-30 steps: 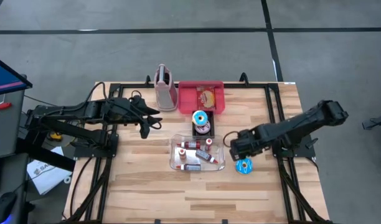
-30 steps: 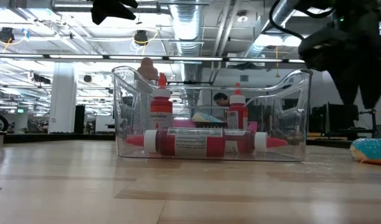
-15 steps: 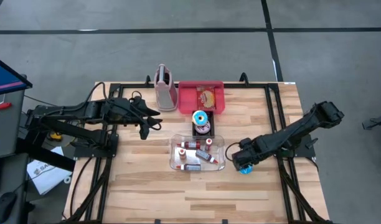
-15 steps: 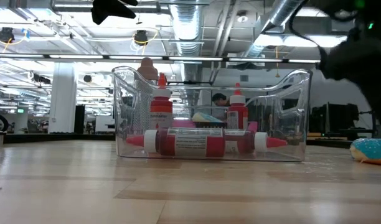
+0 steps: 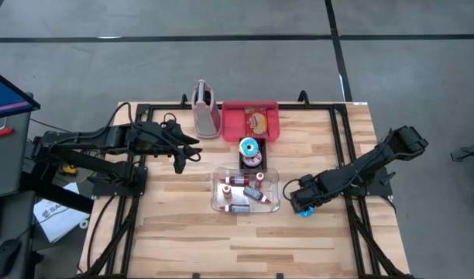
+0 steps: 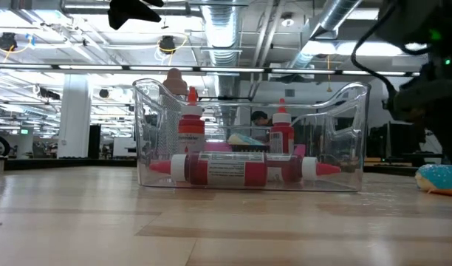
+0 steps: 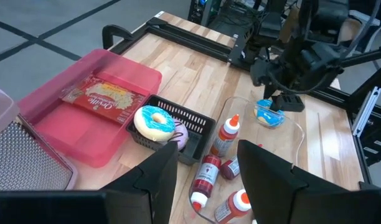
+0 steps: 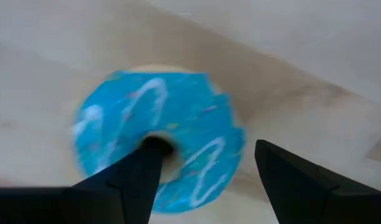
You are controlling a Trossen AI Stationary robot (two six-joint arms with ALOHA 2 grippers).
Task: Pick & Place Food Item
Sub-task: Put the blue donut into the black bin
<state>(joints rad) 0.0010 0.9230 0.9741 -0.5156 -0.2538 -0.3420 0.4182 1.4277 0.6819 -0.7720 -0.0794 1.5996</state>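
A blue-iced donut with white stripes (image 8: 159,137) lies flat on the wooden table, right of the clear bin; it also shows in the low view (image 6: 442,178) and the left wrist view (image 7: 269,114). My right gripper (image 8: 206,162) is open and points down over it. One finger (image 8: 137,177) stands over the donut's hole and the other (image 8: 284,177) stands outside its rim. In the high view the gripper (image 5: 302,198) hides most of the donut (image 5: 303,211). My left gripper (image 5: 187,154) is open and empty, above the table's left part. My right gripper comes at the donut from above with one finger at the hole (image 8: 154,144) and one beyond the outer rim (image 8: 235,140). I cannot tell whether the fingers touch it. The donut lies flat on the table.
A clear bin (image 5: 245,191) with several red sauce bottles stands mid-table, just left of the donut. Behind it is a black basket (image 5: 252,153) holding a blue donut and a pink one. A pink tray (image 5: 252,121) with a packet and a pink grater (image 5: 205,108) stand at the far edge.
My right gripper has gone toward the table's near edge and down. It now stands over the blue donut and covers most of it in the high view. The donut has stayed where it was.
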